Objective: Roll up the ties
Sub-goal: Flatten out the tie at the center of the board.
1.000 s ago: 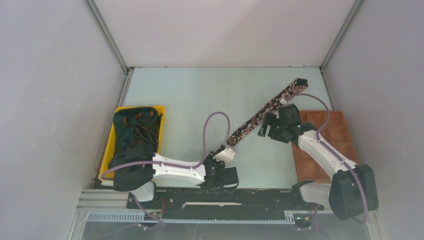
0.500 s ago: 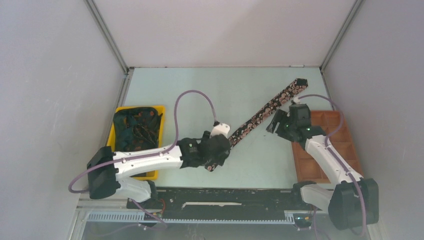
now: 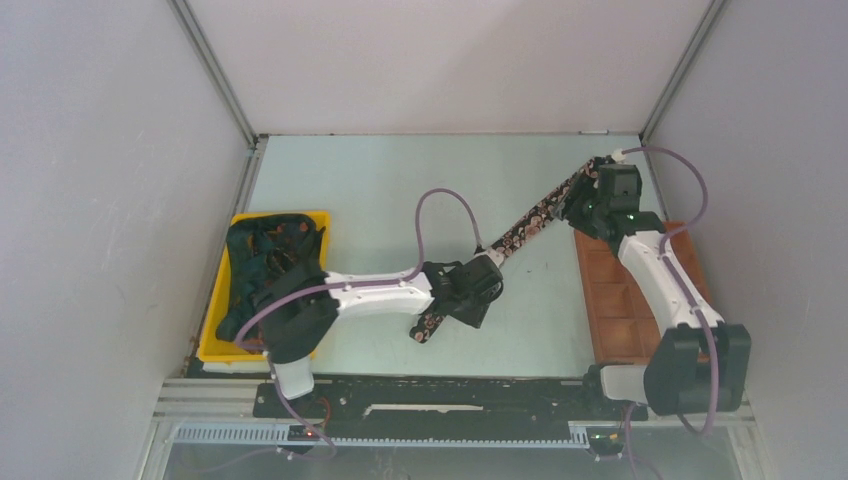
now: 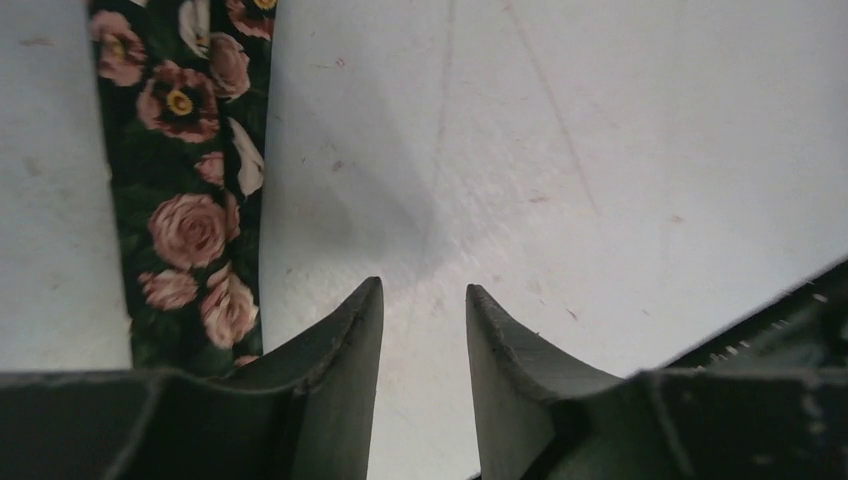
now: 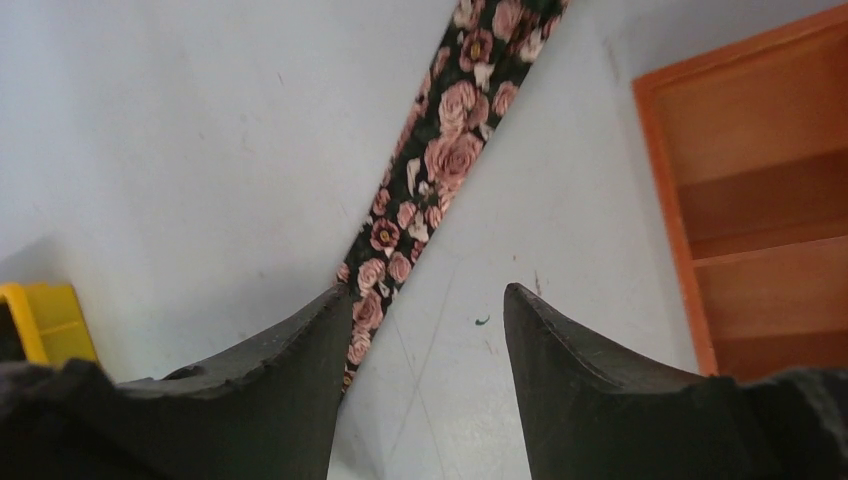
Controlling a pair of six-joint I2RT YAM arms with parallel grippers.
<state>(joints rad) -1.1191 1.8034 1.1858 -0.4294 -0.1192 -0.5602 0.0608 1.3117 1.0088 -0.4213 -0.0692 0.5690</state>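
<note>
One floral tie lies flat and diagonal on the table, its near end at the centre front and its far end at the back right. My left gripper is open and empty, low over the tie's near half. In the left wrist view the tie lies just left of the gripper, with bare table between the jaws. My right gripper is open and empty by the tie's far end. In the right wrist view the tie runs past the left finger of the gripper.
A yellow tray at the left holds a pile of more dark ties. A brown wooden compartment tray stands at the right and also shows in the right wrist view. White walls enclose the table.
My left arm has swung out from the front edge to the tie's near half. My right gripper has moved back and right towards the tie's far end. The tie has not moved.
</note>
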